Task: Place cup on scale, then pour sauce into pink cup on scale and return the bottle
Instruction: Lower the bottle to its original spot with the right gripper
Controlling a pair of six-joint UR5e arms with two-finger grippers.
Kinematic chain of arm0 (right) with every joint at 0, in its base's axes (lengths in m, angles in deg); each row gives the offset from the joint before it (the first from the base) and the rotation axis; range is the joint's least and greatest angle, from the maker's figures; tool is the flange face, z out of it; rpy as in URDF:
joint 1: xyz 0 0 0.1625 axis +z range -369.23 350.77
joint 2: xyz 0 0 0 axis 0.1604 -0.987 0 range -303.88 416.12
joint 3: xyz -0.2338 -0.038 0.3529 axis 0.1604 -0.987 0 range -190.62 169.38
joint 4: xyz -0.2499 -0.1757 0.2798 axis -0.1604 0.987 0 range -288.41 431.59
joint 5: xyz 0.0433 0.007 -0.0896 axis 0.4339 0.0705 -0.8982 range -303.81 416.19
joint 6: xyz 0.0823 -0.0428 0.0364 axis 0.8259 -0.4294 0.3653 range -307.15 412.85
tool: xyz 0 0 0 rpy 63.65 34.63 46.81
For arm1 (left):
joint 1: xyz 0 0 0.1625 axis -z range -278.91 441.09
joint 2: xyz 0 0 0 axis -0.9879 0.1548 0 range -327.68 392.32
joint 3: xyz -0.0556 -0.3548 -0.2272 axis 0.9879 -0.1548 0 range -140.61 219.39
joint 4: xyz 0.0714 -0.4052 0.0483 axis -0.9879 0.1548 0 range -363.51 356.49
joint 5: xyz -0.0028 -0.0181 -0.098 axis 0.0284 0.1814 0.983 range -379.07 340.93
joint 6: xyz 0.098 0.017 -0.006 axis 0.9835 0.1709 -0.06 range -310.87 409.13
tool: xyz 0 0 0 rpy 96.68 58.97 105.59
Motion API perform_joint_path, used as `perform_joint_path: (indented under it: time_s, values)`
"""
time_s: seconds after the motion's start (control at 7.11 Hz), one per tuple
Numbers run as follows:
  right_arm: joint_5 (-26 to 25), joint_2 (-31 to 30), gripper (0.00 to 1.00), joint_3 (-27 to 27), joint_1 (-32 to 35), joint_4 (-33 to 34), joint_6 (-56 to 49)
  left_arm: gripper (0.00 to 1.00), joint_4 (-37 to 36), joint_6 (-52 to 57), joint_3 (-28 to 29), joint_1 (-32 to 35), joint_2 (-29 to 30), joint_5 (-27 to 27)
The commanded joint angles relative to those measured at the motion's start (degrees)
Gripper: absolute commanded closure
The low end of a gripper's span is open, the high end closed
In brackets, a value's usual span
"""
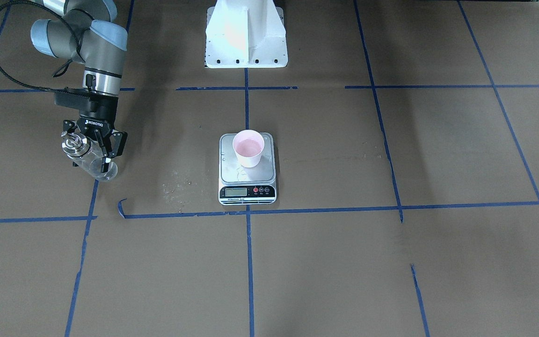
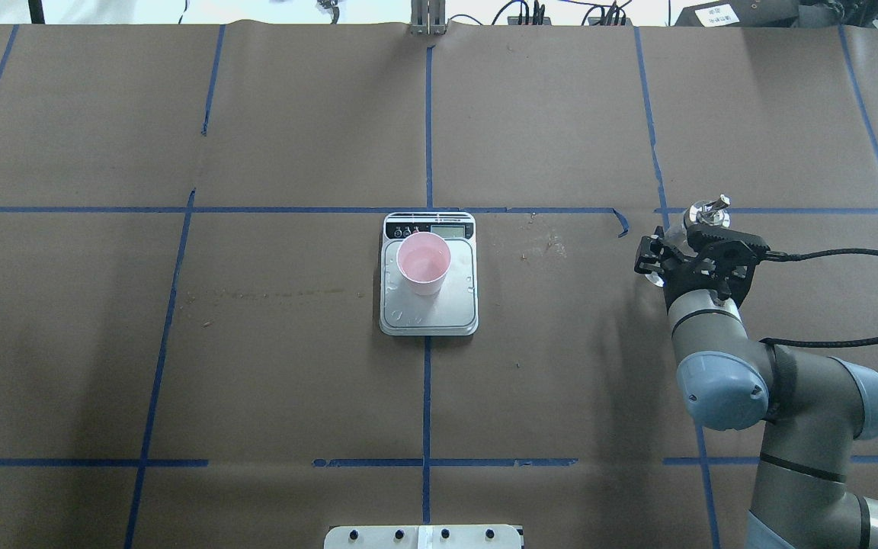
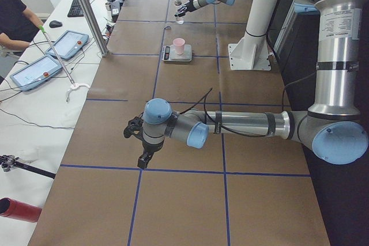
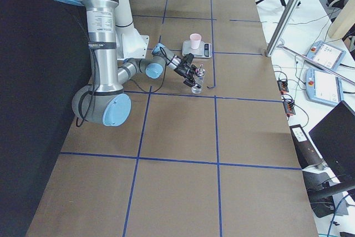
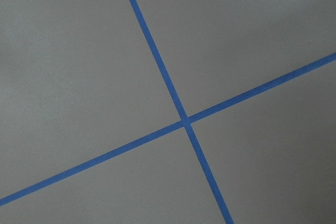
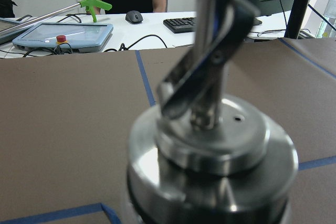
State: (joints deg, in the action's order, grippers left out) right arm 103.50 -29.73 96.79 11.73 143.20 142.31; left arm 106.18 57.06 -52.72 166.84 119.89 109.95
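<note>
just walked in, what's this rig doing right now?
The right gripper holds the bottle by its glass body, tilted and low over the table, well off to the robot's right of the scale. The cup stands upright on the scale's platform. Whether any sauce is in the cup cannot be told from these views. The left gripper hangs over bare table far from both, with nothing visible in it.
</note>
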Motion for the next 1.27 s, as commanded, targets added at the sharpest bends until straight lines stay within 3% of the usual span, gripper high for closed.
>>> perform_joint_path:
  time_s: [0.0,0.56,0.98,1.13]
  values:
    - [0.2,0.0,1.00,-0.9,0.0,0.0,-0.1,0.00,0.0,0.0,0.0,-0.1,0.1,0.0]
    - [1.7,-0.2,1.00,-1.2,0.3,0.0,0.0,0.00,0.0,0.0,-0.1,-0.1,0.2,0.0]
    - [2.3,-0.6,0.04,-1.2,0.4,0.0,0.0,0.00,0.0,0.1,-0.2,-0.1,0.3,-0.1]
    - [2.2,-0.6,0.00,-1.2,0.4,0.0,0.1,0.00,0.0,0.1,-0.2,-0.1,0.3,-0.1]
